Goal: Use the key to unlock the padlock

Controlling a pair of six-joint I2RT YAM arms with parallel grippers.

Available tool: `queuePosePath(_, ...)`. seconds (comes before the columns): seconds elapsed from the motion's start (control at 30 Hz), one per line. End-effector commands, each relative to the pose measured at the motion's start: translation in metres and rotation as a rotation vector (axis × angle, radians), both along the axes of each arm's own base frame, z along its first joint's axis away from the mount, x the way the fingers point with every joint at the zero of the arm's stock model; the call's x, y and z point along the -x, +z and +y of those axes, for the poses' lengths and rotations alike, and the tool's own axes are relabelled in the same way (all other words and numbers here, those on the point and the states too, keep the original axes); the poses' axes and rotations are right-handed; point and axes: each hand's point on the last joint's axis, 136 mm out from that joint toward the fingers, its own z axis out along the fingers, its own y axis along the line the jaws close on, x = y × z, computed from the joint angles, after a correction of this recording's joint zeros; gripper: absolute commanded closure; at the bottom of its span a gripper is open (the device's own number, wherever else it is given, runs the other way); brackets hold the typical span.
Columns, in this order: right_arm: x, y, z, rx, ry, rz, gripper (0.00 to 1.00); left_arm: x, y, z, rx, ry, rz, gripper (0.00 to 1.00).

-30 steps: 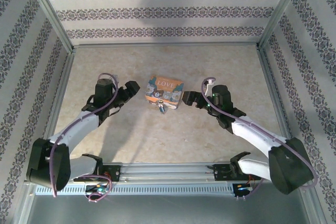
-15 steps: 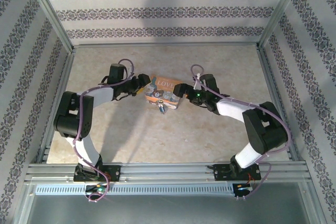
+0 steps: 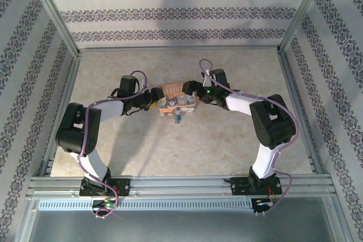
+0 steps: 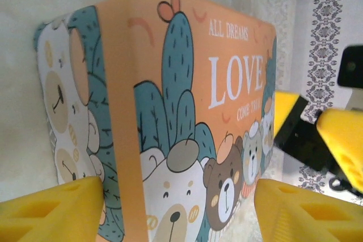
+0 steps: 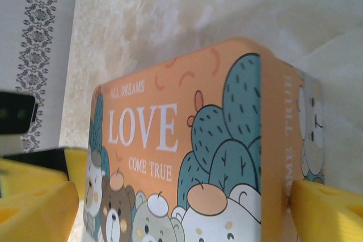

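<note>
The tin box [image 3: 176, 92] lies mid-frame between both pincers' fingers: the right gripper [image 5: 182, 208] stands wide with a gap, while whether the left gripper [image 4: 178, 211] grips it, I cannot tell.

tin box, lower edge: cut off at the bottom in both wrist views
key [image 3: 177, 118]: too small to make out its shaft

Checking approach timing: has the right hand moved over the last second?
Yes. The right hand has moved left and toward the back wall, away from the table's right rail.
</note>
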Motion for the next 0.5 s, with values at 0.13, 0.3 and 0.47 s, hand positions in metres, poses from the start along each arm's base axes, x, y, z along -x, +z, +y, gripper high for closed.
queuePosePath(0.13,-0.004,0.021,-0.021,0.060,0.000,-0.125,0.05,0.013,0.020,-0.001,-0.020,0.014,-0.067,0.28)
queuePosePath(0.3,0.028,0.043,-0.055,0.140,-0.032,-0.193,0.06,0.020,0.046,0.016,-0.109,0.045,-0.139,0.28)
queuePosePath(0.47,0.083,0.049,-0.036,0.099,0.035,-0.209,0.15,0.022,0.091,0.017,-0.138,0.011,-0.258,0.28)
